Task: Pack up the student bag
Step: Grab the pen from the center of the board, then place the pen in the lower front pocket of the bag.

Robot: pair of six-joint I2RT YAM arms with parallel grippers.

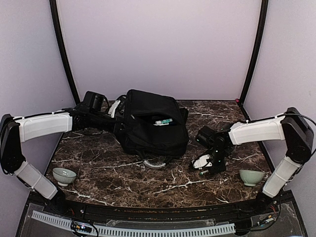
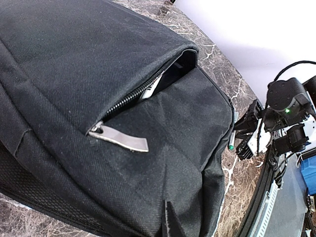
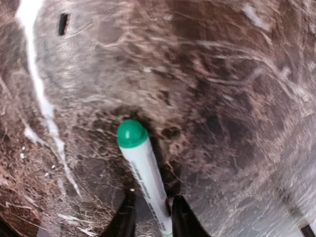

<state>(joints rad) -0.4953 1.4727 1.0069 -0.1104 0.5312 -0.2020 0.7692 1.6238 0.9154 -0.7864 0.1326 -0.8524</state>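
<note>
1. The bag lies flat mid-table, toward the back wall. Its grey handle loop faces me and its zip mouth gapes upward.
2. My right gripper is closing on a marker, green cap pointing away from the fingers. It sits low over the table, just right of the bag.
3. My left gripper is pressed in at the bag's left edge. Its jaws are almost shut, most likely pinching fabric, and its wrist view shows mostly cloth and the zip pull.
4. The step in hand, as I read it, is getting the marker into the mouth. I'd lift first to clear the bag's side, then come over the opening and tip the marker cap-first along the slot. I'd release only once the cap is past the zip teeth, so it can't roll off the fabric.
5. The mouth looks narrow. If the left side does have the flap, holding it up would help.
6. In the bag, a teal-capped pen and something white lie in the opening. I can't see any deeper.
7. The left bowl and right bowl sit at the near corners, and I see nothing in either.
</note>
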